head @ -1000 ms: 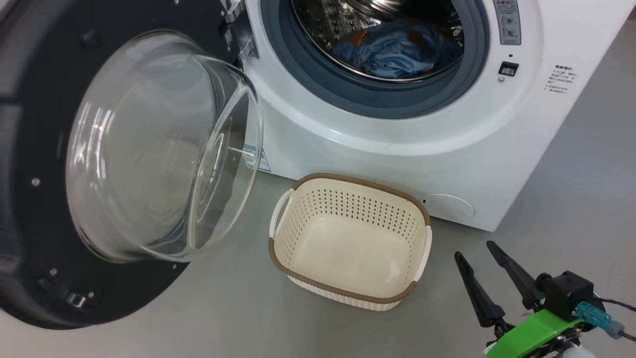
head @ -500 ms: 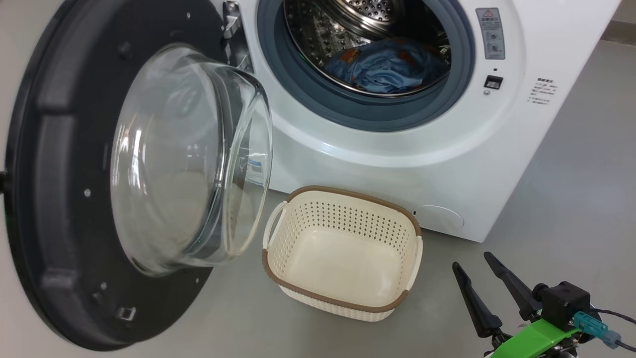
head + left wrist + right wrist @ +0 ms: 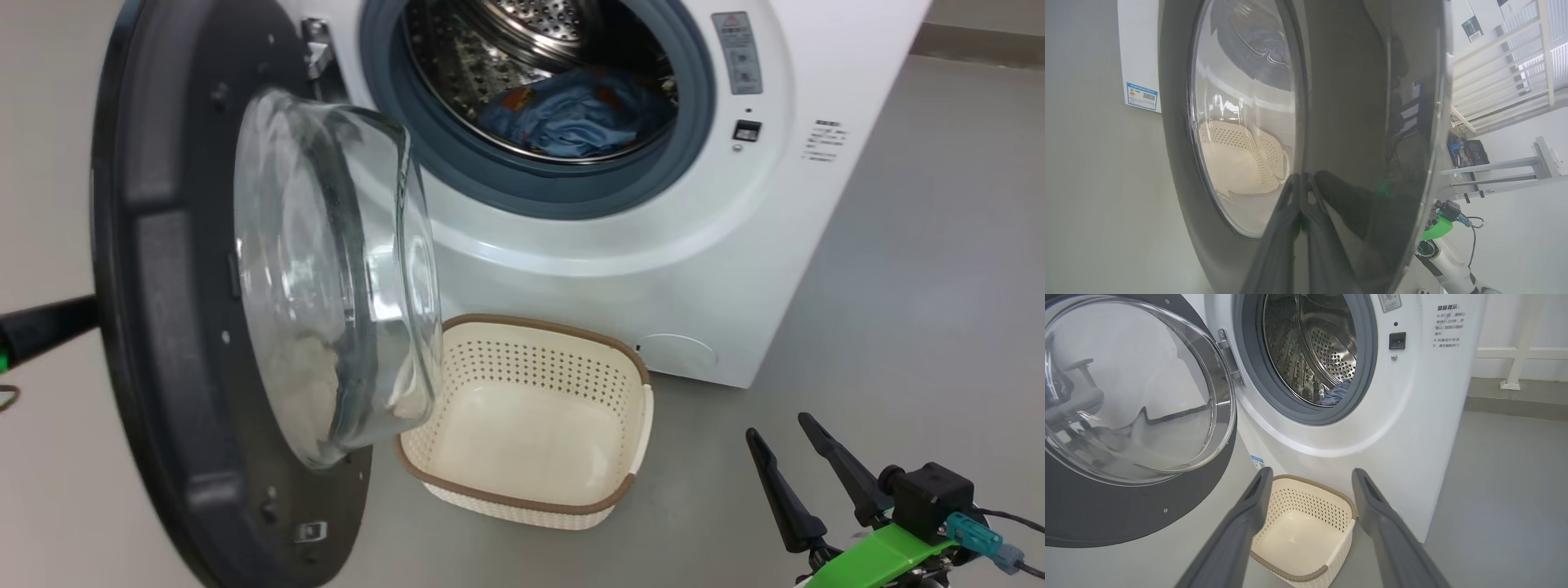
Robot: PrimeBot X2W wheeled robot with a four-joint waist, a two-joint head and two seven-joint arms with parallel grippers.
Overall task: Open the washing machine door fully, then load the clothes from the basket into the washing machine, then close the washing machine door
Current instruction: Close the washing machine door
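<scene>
I've got the left pincer (image 3: 1301, 179) clenched empty, seemingly pressed on the outside of the door (image 3: 163, 245) to shut the washing machine (image 3: 571, 269), since the clothes (image 3: 575, 118) lie in its drum (image 3: 490, 57), the basket (image 3: 555, 325) sits empty in front, and the right pincer (image 3: 777, 425) idles released nearby.

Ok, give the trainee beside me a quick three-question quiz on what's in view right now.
1. True or false: the basket is empty.
2. Fill in: the right gripper has its jaws ___.
3. The clothes lie: A) in the drum B) in the basket C) in the right gripper.
Key: 1 true; 2 open; 3 A.
</scene>
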